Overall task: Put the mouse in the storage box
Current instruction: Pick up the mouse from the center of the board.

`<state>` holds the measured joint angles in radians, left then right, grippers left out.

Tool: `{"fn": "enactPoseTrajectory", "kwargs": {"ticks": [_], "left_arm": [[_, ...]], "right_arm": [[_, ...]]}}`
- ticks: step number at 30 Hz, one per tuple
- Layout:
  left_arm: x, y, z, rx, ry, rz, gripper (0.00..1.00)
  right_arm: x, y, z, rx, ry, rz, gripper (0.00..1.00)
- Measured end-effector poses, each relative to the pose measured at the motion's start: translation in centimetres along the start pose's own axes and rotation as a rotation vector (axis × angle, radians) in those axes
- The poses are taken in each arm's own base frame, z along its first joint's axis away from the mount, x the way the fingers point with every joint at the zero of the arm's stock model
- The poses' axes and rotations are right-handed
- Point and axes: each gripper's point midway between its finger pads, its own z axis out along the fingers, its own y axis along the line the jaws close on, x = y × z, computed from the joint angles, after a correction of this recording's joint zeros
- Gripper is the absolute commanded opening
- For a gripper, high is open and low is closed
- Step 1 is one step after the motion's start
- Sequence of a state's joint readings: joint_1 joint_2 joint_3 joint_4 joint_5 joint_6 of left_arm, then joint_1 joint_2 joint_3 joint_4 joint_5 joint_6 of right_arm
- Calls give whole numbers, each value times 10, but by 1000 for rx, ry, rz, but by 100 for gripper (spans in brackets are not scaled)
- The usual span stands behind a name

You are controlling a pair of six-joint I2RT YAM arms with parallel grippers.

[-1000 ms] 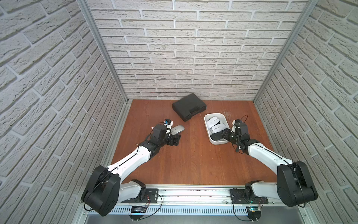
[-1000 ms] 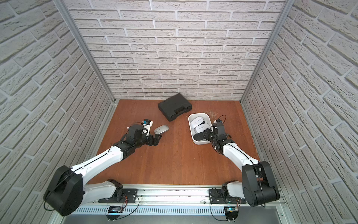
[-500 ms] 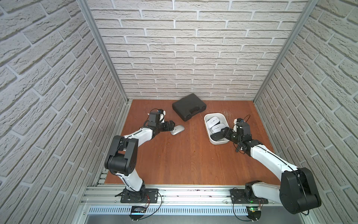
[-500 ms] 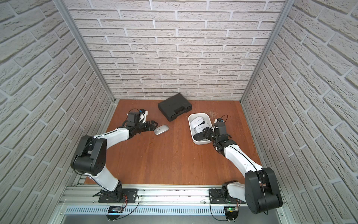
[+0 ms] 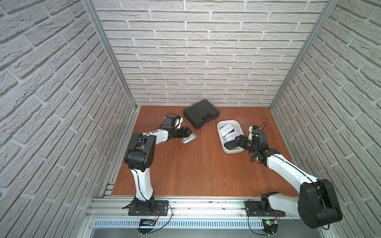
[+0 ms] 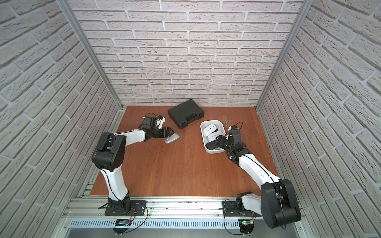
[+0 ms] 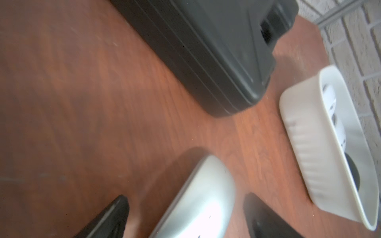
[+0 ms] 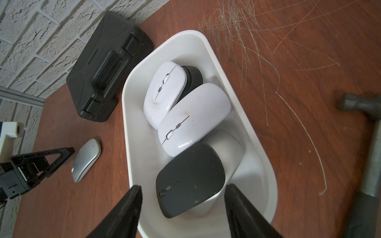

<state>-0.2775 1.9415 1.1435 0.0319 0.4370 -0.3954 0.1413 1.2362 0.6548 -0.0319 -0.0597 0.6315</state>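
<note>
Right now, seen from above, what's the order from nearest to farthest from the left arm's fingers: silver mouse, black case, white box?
1. Silver mouse, right at the left fingers.
2. Black case, behind, near the wall.
3. White box, farther right.

Loose mouse [image 5: 188,138] on surface [image 5: 195,169], between left pincer [image 5: 187,131] fingers, gaps both sides. Case [image 5: 201,112] and storage box [image 5: 233,151] ahead of it. Right pincer [image 8: 183,188] above box's near end; mice [image 8: 193,119] stacked inside.
</note>
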Motion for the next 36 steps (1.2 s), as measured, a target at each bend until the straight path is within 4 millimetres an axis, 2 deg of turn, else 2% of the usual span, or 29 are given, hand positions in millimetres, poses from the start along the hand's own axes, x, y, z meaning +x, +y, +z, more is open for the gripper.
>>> {"fn": "enactPoseTrajectory", "kwargs": {"ticks": [3, 9, 14, 19, 36], "left_arm": [[16, -15, 8, 6, 52, 35, 89], [35, -36, 14, -29, 101, 134, 86], [48, -40, 14, -121, 143, 188, 80], [56, -37, 13, -239, 195, 220, 79], [46, -25, 23, -434, 234, 210, 66]], "right_arm": [[0, 0, 0, -1, 0, 0, 68], [0, 0, 0, 0, 0, 0, 68], [0, 0, 0, -1, 0, 0, 68], [0, 0, 0, -2, 0, 0, 68], [1, 2, 0, -9, 4, 1, 68]]}}
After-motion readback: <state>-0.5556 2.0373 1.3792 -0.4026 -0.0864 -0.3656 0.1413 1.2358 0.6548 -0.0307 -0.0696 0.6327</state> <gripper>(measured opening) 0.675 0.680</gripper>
